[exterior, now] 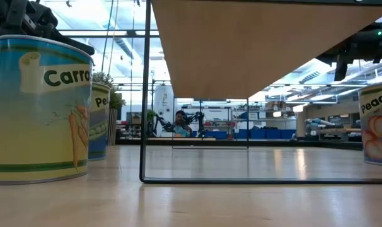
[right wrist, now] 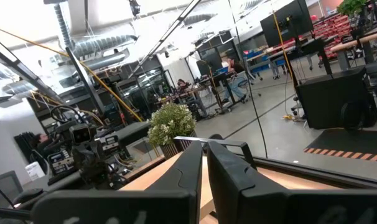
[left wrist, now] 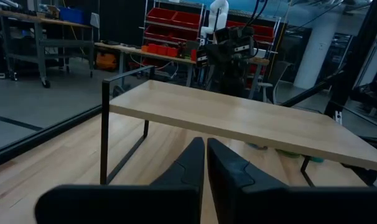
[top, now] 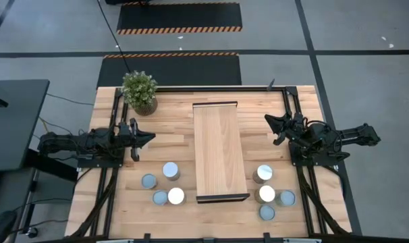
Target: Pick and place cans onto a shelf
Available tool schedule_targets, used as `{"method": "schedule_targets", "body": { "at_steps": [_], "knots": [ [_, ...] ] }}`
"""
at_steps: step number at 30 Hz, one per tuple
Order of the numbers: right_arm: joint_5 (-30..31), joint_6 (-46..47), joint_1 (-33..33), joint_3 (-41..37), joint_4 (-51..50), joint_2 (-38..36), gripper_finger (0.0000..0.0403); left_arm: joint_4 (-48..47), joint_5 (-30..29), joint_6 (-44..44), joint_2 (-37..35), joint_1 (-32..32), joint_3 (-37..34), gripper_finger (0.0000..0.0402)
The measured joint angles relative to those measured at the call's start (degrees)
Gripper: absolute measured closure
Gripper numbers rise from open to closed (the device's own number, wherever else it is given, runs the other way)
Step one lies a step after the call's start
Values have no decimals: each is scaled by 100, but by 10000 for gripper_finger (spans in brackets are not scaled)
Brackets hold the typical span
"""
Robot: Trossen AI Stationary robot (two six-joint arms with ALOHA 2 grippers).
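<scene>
Silvery cans (top: pixel 171 171) beside bare shelf (top: pixel 220 148)

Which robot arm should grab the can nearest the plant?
Probably the left. That can stands left of the shelf, just in front of the left gripper. The right gripper waits beyond the shelf, so the board blocks its way.
</scene>
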Motion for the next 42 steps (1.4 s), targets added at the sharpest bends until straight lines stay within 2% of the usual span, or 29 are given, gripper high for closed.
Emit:
{"method": "schedule_targets", "body": {
  "at_steps": [9, 12, 15, 17, 19, 22, 24, 26, 32, 38, 42],
  "knots": [
    [0, 3, 1, 0, 0, 0, 370, 40, 2, -82, 0, -1, 0, 377],
    [114, 57, -4, 0, 172, 0, 370, 576, -1, -1254, -1, -1, 1, 377],
    [652, 598, -7, 0, 848, -3, 370, 1183, -101, -2469, -2, 0, 4, 377],
    [828, 811, -13, 51, 1167, -9, 370, 1560, -195, -2919, -2, -1, 3, 377],
    [730, 759, -20, 116, 1155, -8, 370, 2029, -253, -3342, -2, 0, 4, 377],
    [559, 985, -48, 179, 826, -7, 370, 2614, -267, -2963, 0, 0, 4, 377],
    [541, 1258, -65, 228, 696, 2, 370, 3011, -408, -2499, -3, 0, 9, 377],
    [518, 1415, -70, 311, 725, 0, 370, 3231, -575, -2408, -2, 4, 9, 377],
    [-370, 828, -68, 914, 351, 84, 370, 3316, -847, -2329, -2, 4, 9, 377],
    [-389, 1265, 41, 2022, -1879, 537, 377, 3261, -1679, -1646, 0, 4, 8, 377],
    [-522, 1604, 133, 2623, -2369, 1145, 385, 3289, -1849, -1850, 0, 4, 4, 377]
  ]
}}
